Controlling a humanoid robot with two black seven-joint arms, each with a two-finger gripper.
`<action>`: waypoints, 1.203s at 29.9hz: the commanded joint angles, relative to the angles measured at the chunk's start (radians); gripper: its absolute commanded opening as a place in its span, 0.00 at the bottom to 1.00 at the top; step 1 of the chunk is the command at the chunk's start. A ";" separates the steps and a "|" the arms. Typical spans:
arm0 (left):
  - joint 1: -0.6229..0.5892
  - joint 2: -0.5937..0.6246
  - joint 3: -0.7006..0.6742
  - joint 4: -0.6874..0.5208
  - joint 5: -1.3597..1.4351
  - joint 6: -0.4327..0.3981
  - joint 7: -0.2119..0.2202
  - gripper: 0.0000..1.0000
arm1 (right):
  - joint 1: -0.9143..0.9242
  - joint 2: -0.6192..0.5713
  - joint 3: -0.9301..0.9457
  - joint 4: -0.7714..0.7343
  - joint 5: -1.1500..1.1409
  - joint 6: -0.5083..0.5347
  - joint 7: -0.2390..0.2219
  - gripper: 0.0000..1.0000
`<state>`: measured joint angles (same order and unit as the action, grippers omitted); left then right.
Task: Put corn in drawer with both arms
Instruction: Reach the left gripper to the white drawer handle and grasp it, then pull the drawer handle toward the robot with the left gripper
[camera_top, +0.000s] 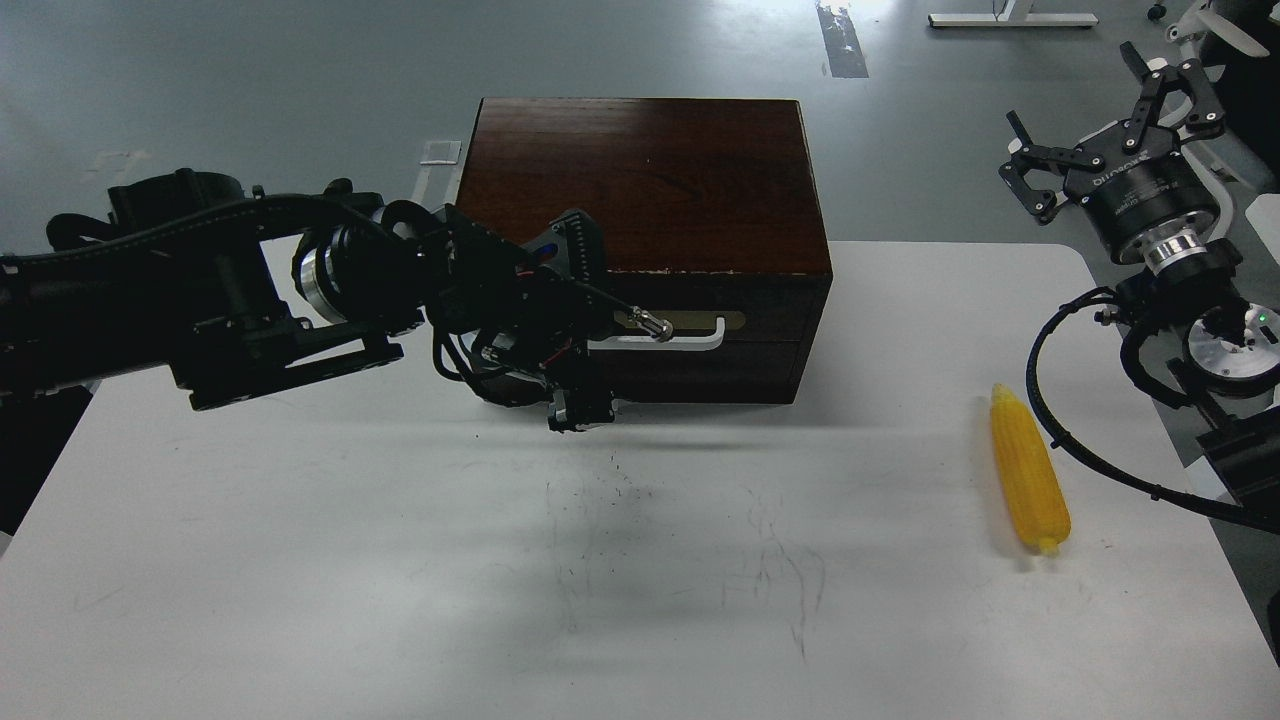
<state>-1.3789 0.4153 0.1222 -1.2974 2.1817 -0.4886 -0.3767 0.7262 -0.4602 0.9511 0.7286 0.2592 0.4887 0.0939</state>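
The dark brown wooden box (650, 170) stands at the back middle of the white table (400, 560). Its drawer (760, 345) is shut, and the white bar handle (690, 343) shows on its beige plate. My left gripper (588, 335) is in front of the drawer's left part, at the handle's left end. Its fingers stand apart above and below the handle, which it hides in part. The yellow corn (1028, 485) lies on the table at the right. My right gripper (1105, 125) is open and empty, raised beyond the table's right edge, well behind the corn.
Black cables (1060, 440) of the right arm loop close to the corn's right side. The table's right edge runs just past the corn. Grey floor lies behind the box.
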 joint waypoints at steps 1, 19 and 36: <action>0.000 -0.003 0.002 0.000 0.000 0.000 -0.004 0.64 | 0.002 -0.002 0.000 -0.001 0.000 0.000 0.000 1.00; -0.006 -0.004 0.010 -0.020 0.000 0.000 -0.065 0.44 | 0.002 -0.003 0.000 -0.003 0.000 0.000 0.000 1.00; -0.020 0.002 0.010 -0.135 0.000 0.000 -0.099 0.44 | 0.001 -0.011 0.000 -0.003 0.000 0.000 0.000 1.00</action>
<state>-1.3976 0.4124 0.1327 -1.4059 2.1819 -0.4889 -0.4679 0.7287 -0.4652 0.9499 0.7255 0.2592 0.4887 0.0935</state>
